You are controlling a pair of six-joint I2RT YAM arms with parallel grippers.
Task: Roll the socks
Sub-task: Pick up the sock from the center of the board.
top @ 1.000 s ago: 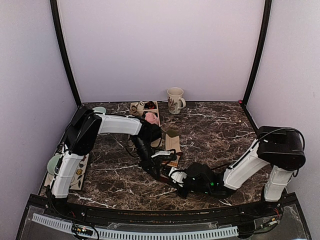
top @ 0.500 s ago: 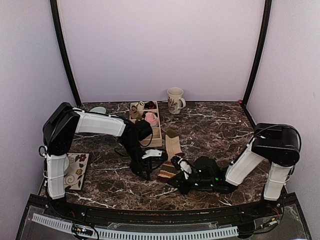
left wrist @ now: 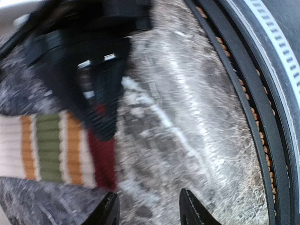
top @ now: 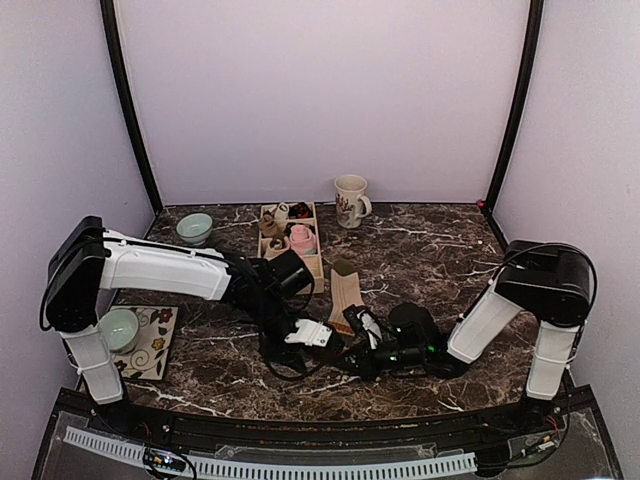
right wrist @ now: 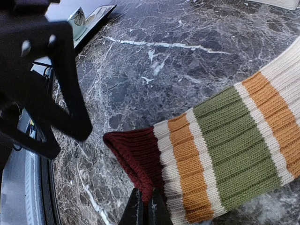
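**Cuff pinched, roll not yet begun**

The right gripper [right wrist: 144, 208] had its fingers pressed almost together on the lower edge of the maroon cuff of the striped sock [right wrist: 225, 154]. The sock lay flat on the marble table [right wrist: 154, 61], with its length running away toward the back. The left gripper [left wrist: 149, 207] hung just beside that cuff. Its fingers [left wrist: 108, 212] were spread with nothing between them, and bare marble showed below.

I took this for the very start of the roll, with one end taken and no turn made. The next move would call for tipping the cuff over onto the stripes and winding toward the toe. The free gripper would need to pin the fabric so it did not slide.

From above, both wrists crowded over the cuff and hid the pinch. Each wrist view cut the sock off past its stripes, and the left one was blurred. I could not tell whether a second sock lay beneath the first.
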